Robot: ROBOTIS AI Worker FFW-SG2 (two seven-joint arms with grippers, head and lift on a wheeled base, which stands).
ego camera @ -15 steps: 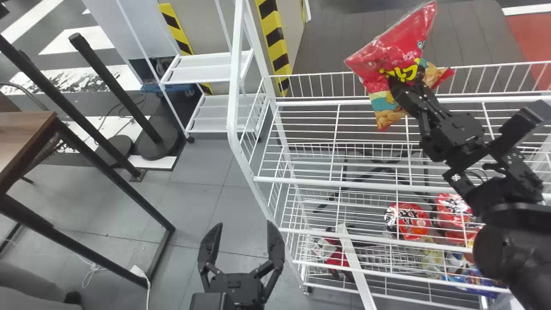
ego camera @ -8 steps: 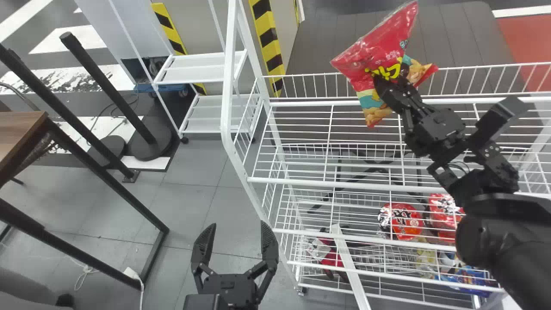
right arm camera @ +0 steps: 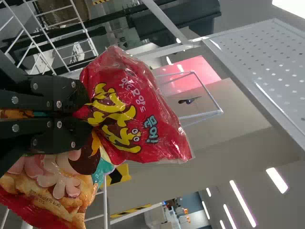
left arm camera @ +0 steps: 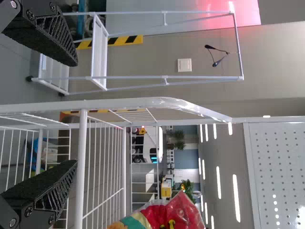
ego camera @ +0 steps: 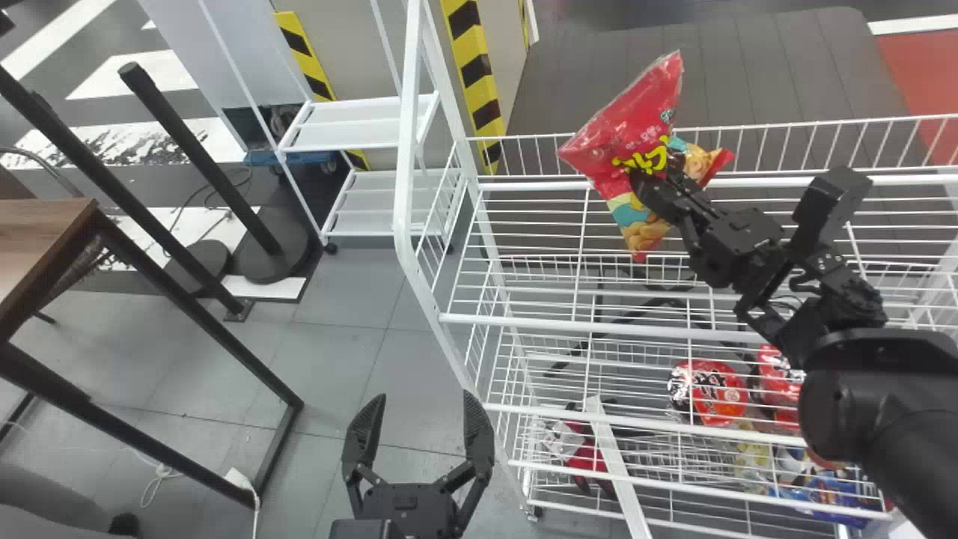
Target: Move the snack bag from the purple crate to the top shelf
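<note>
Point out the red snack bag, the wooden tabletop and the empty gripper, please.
Red snack bag (ego camera: 635, 123), head view: on its red upper part.
Wooden tabletop (ego camera: 37, 230), head view: on its brown surface.
Left gripper (ego camera: 425, 395), head view: midway between its fingertips.

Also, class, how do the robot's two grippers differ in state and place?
The left gripper is open and empty; the right gripper is closed on the snack bag. In the head view, the left gripper shows against grey floor, the right gripper against the white wire rack. Both are black and two-fingered.

Red snack bag (ego camera: 625, 131), yellow lettering (ego camera: 650, 159), white wire rack (ego camera: 524, 321), yellow-and-black striped band (ego camera: 474, 71)
</note>
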